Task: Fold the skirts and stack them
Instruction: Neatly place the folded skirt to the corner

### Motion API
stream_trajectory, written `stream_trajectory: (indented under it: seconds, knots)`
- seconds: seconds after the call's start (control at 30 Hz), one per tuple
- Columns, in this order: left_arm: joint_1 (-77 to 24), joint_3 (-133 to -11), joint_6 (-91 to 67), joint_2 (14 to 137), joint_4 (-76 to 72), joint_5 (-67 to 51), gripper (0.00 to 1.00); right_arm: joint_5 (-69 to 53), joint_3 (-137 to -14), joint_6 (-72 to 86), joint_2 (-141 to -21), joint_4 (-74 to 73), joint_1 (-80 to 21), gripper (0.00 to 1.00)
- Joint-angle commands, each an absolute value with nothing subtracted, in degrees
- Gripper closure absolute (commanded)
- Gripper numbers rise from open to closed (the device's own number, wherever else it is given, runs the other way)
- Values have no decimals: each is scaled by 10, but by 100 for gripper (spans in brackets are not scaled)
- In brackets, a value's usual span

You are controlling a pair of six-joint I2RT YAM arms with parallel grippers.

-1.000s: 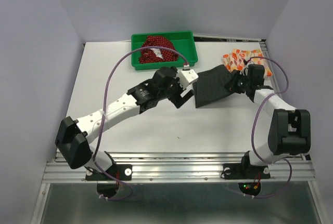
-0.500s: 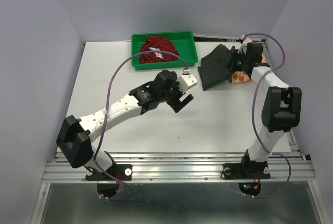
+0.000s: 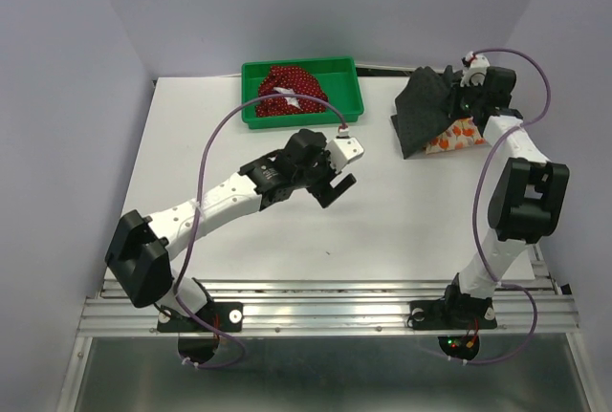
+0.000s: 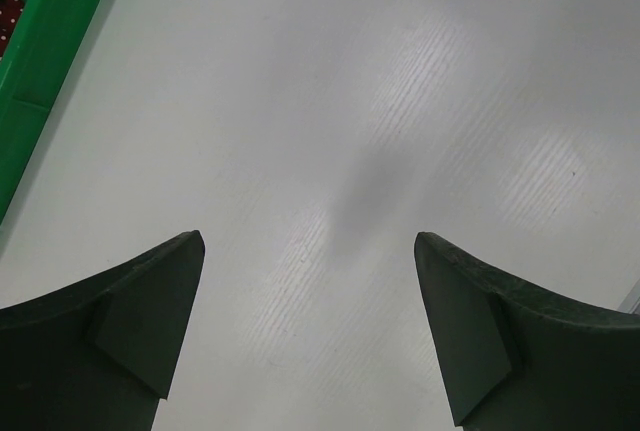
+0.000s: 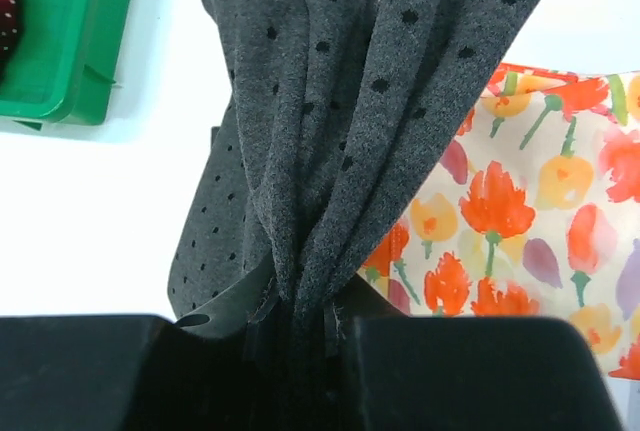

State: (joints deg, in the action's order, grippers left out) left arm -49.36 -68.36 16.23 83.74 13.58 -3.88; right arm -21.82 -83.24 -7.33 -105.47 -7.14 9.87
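Above orange-patterned skirt [image 5: 520, 211], grey skirt [image 5: 340, 131] pinched in right jaws

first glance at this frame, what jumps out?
The right gripper is clamped on the bunched grey skirt, holding it over the orange floral skirt at the table's far right. At far centre, the red skirt lies heaped in the green tray. The left gripper hangs open and empty over the table mid-way.
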Motion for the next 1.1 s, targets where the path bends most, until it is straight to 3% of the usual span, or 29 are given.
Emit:
stream_trajectory:
  seconds: [0.0, 0.17, 0.47, 0.87, 1.07]
  knots:
    - [-490, -688, 170, 838, 132, -44, 1, -314, -883, -84, -1042, -36, 131, 99]
    - [-490, -693, 172, 850, 135, -51, 1, -372, -920, -45, -1049, -41, 131, 99]
    - [-490, -703, 177, 851, 144, -43, 1, -372, -983, -6, -1082, -40, 148, 99]
    - [-490, -704, 185, 856, 154, -40, 1, -419, -930, 47, -1101, -28, 238, 99]
    - [-484, -722, 190, 873, 176, -42, 1, -487, -902, 120, -1173, 17, 278, 99]
